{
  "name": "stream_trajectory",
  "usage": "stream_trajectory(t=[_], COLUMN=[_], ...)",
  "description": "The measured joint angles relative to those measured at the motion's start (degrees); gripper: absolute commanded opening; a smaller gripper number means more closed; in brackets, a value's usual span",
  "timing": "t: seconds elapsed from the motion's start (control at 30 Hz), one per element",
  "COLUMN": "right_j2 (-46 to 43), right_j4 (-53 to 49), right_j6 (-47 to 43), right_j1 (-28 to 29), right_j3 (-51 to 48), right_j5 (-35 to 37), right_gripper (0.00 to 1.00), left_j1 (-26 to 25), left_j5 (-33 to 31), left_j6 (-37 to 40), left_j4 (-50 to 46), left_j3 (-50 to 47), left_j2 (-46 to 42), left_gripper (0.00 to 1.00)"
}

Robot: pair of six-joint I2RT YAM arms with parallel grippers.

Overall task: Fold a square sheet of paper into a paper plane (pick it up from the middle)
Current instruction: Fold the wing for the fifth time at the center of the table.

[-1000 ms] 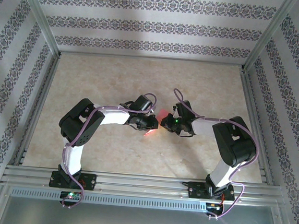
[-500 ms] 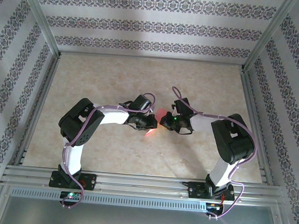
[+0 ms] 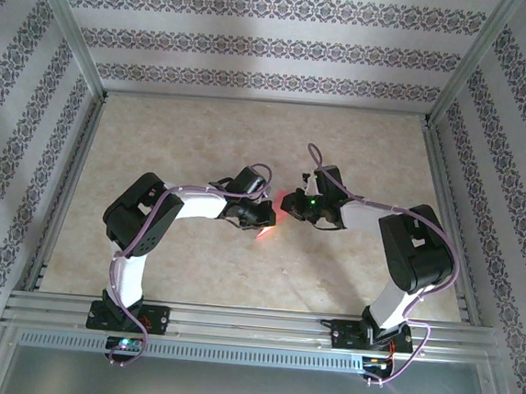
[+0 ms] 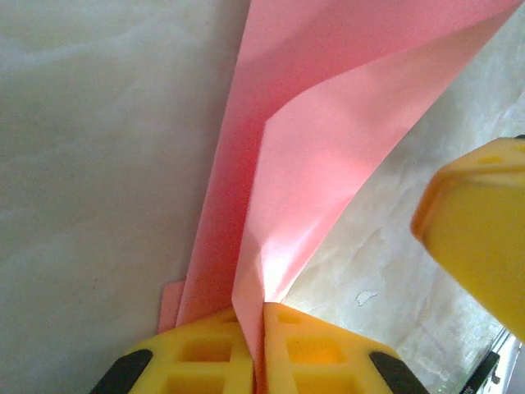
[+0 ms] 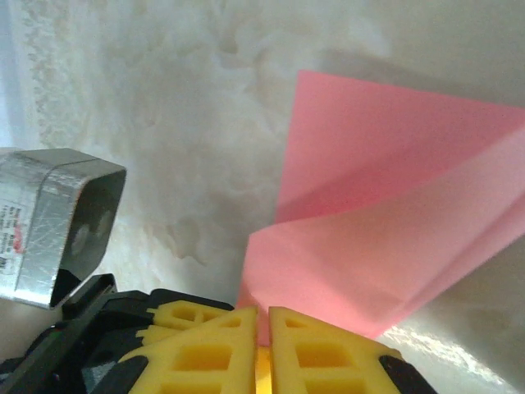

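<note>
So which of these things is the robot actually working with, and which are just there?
In the job:
- pink sheet of paper, partly folded
- left arm, jaws shut on the paper
- right arm, jaws shut but empty

Just there:
- marbled table
- patterned walls
- metal frame

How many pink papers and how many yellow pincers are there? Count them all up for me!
Pink paper: 1
Yellow pincers: 2, the left pincer and the right pincer
Total: 3
</note>
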Motion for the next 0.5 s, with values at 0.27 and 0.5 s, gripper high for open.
stream_trajectory(t=[0.27,0.5], right_j2=[2.8,5.0], right_j4=[1.6,1.5], right_j6=[0.1,0.3], right_j1=[0.2,0.4], right_j3=[0.0,0.1], right_j5=[-1.1,-0.9], right_gripper=[0.12,0.12], left_j1=[0.0,0.0], left_j5=[0.0,0.2], left_j6=[-1.4,-3.5], left_j4=[0.2,1.8], left_j3=[-0.1,-0.9], left_j2=[0.0,0.0], left_gripper=[0.1,0.11])
